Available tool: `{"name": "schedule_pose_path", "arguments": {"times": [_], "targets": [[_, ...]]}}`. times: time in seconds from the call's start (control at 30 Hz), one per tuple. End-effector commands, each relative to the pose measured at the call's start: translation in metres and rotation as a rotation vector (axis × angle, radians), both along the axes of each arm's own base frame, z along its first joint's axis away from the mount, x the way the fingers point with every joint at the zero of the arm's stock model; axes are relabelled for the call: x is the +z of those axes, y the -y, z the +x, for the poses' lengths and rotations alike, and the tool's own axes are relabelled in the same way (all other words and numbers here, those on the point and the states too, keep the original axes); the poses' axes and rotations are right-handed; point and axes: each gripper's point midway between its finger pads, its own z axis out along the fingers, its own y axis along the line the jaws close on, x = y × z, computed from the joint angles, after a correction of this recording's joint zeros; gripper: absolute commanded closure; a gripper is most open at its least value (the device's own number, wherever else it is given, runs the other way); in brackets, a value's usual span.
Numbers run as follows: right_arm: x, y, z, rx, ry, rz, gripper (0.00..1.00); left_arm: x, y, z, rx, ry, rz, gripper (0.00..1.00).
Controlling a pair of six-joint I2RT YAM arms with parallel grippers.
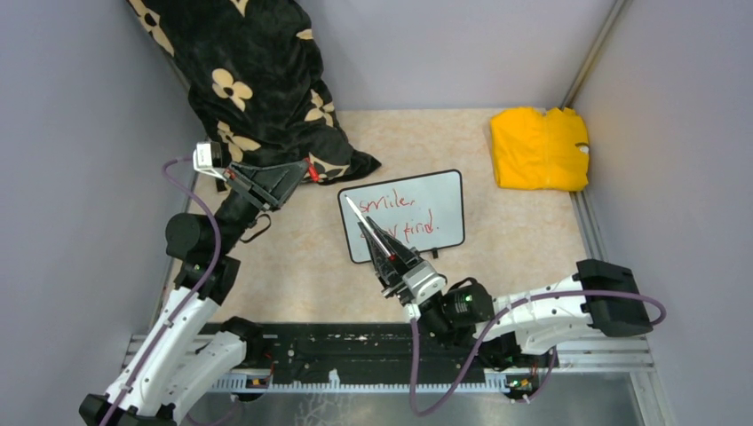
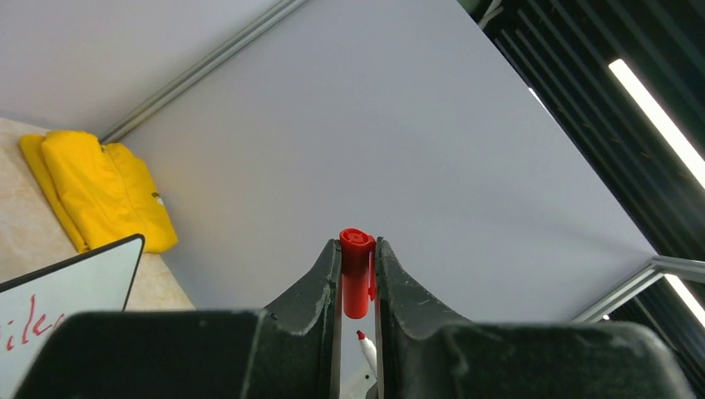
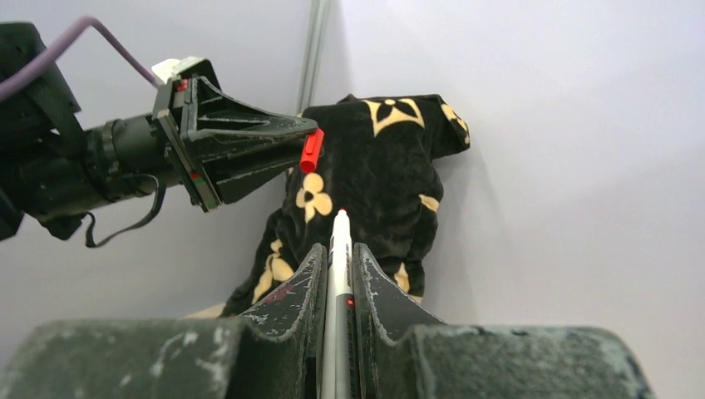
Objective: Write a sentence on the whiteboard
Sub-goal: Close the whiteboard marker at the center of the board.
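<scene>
The whiteboard (image 1: 435, 200) lies flat at mid table, its corner also in the left wrist view (image 2: 91, 274). The sentence (image 1: 400, 216) is written on it in red, in two lines. My right gripper (image 1: 384, 241) is shut on a white marker (image 1: 366, 224), raised over the board's left part with its tip pointing to the far left; the marker also shows in the right wrist view (image 3: 338, 274). My left gripper (image 1: 306, 169) is shut on the red marker cap (image 2: 357, 266), held left of the board and above the table; the cap also shows in the right wrist view (image 3: 311, 150).
A black cloth with cream flowers (image 1: 257, 80) lies at the back left, close behind the left gripper. A folded yellow cloth (image 1: 539, 148) lies at the back right. Grey walls enclose the table on three sides.
</scene>
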Motion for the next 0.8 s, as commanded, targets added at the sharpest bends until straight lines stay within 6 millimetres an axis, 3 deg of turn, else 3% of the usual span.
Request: {"name": "schedule_pose_path", "arguments": {"times": [0.0, 0.43, 0.77], "targets": [[0.033, 0.006, -0.007, 0.059, 0.001, 0.143, 1.00, 0.016, 0.002, -0.013, -0.068, 0.030, -0.048, 1.00], [0.024, 0.012, -0.005, 0.043, -0.011, 0.117, 1.00, 0.016, 0.019, -0.011, -0.138, -0.011, -0.075, 1.00], [0.015, 0.025, -0.002, 0.017, -0.013, 0.072, 1.00, 0.033, 0.028, -0.005, -0.131, 0.012, -0.074, 1.00]]}}
